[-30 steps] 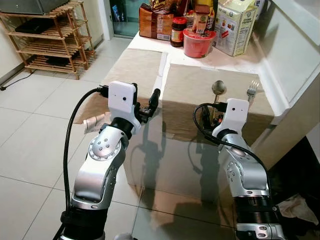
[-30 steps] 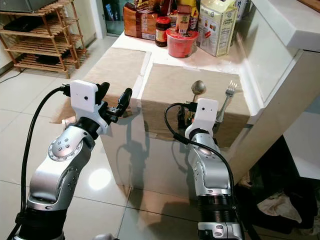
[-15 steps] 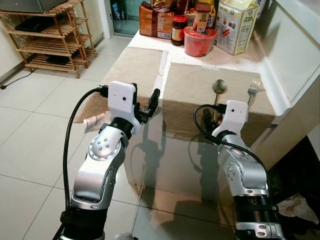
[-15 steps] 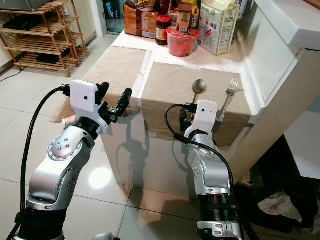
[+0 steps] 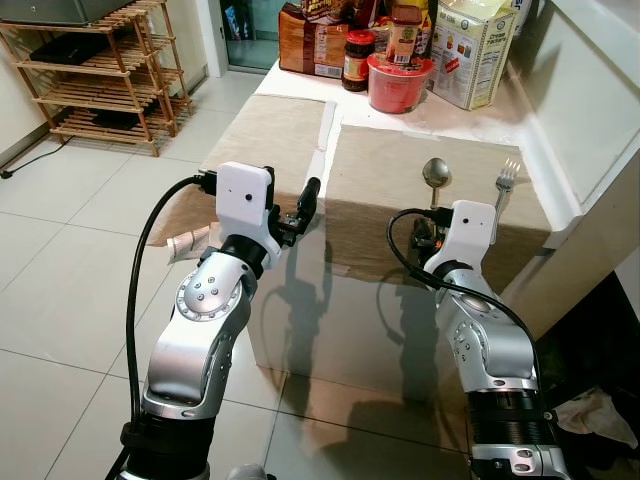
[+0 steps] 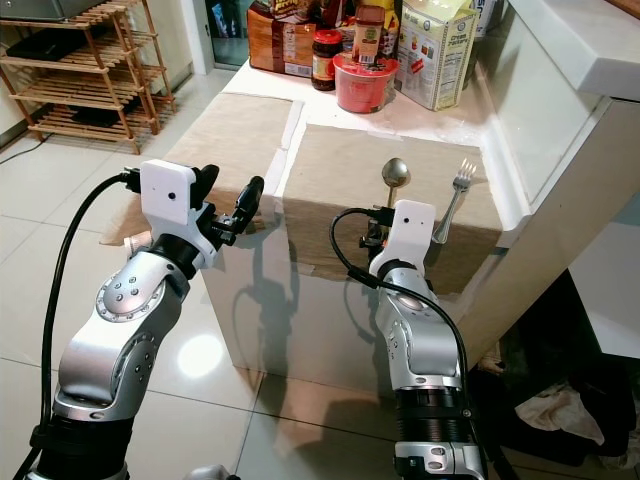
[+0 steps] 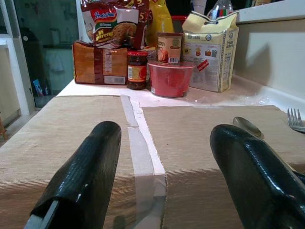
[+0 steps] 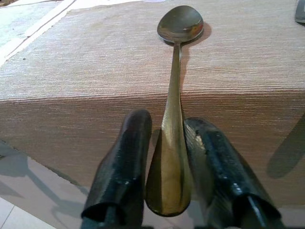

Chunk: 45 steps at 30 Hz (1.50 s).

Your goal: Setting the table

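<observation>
A metal spoon (image 8: 175, 71) lies lengthwise on the right burlap placemat (image 5: 375, 165), its bowl (image 5: 435, 172) pointing to the far side. Its handle sticks out over the table's front edge. My right gripper (image 8: 167, 123) is shut on that handle at the front edge, one finger on each side. To the right of the spoon, a fork (image 5: 505, 178) rests on the same mat. My left gripper (image 6: 228, 190) hovers open at the front edge, facing the white strip between the left placemat (image 5: 265, 135) and the right one, with nothing in it.
At the table's far end stand a red bowl (image 5: 398, 85), a jar (image 5: 357, 62), a carton (image 5: 470, 55) and noodle packs (image 5: 312, 45). A white ledge (image 5: 590, 110) borders the table on the right. A wooden rack (image 5: 100, 75) stands on the tiled floor at far left.
The spoon's bowl has shifted very slightly on the mat with my right gripper. My left arm has held still.
</observation>
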Motion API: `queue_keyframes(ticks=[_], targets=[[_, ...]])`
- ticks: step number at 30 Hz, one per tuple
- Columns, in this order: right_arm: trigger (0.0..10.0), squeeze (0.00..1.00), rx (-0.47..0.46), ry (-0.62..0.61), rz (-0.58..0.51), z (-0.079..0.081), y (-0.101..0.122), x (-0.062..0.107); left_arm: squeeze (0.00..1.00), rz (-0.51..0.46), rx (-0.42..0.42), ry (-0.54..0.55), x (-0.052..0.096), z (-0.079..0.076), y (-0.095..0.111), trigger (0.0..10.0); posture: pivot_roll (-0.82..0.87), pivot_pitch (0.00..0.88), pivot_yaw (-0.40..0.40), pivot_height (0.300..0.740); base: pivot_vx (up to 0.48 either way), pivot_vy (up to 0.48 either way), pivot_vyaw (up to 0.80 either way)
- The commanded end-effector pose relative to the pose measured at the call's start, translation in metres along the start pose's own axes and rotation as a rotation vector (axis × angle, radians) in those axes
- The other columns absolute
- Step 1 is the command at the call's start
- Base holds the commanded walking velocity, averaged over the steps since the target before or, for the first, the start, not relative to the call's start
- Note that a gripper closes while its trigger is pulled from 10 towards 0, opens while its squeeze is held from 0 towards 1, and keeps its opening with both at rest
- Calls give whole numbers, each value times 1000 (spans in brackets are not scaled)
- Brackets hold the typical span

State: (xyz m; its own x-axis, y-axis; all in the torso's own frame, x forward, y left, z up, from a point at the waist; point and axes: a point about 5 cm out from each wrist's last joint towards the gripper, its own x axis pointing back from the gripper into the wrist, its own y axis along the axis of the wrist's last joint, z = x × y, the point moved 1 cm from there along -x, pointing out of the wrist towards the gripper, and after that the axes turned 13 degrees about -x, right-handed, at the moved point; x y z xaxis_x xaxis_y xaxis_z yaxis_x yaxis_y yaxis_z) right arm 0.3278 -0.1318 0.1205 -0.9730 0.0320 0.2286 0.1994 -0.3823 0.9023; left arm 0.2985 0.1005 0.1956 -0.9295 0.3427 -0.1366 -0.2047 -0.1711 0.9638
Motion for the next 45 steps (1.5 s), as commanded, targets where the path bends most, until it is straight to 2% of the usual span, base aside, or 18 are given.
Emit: queue_keyframes(ticks=[1, 24, 26, 29, 40, 44, 45], targets=[[0, 0, -9, 6, -4, 2, 4, -1, 0, -16, -1, -6, -1, -1, 6, 10000, 130, 0, -5, 740, 0, 0, 0], [0, 0, -1, 10, -20, 1, 5, 0, 0, -12, 0, -9, -1, -2, 5, 10000, 126, 0, -4, 740, 0, 0, 0], [0, 0, 87, 37, -120, 5, 17, 2, 0, -12, 0, -7, -1, -2, 5, 10000, 127, 0, -5, 740, 0, 0, 0], [0, 0, 127, 47, -176, 7, 25, 4, 0, -12, 0, -6, -1, -2, 5, 10000, 127, 0, -5, 740, 0, 0, 0], [0, 0, 185, 65, -327, 12, 45, 10, 0, -13, -2, -6, -2, -2, 4, 10000, 125, 0, -6, 740, 0, 0, 0], [0, 0, 266, 97, -491, 19, 68, 21, 0, -3, -20, 22, -6, 3, -1, 10000, 116, 0, -7, 740, 0, 0, 0], [0, 0, 266, 97, -491, 19, 68, 21, 0, -3, -20, 22, -6, 3, -1, 10000, 116, 0, -7, 740, 0, 0, 0]])
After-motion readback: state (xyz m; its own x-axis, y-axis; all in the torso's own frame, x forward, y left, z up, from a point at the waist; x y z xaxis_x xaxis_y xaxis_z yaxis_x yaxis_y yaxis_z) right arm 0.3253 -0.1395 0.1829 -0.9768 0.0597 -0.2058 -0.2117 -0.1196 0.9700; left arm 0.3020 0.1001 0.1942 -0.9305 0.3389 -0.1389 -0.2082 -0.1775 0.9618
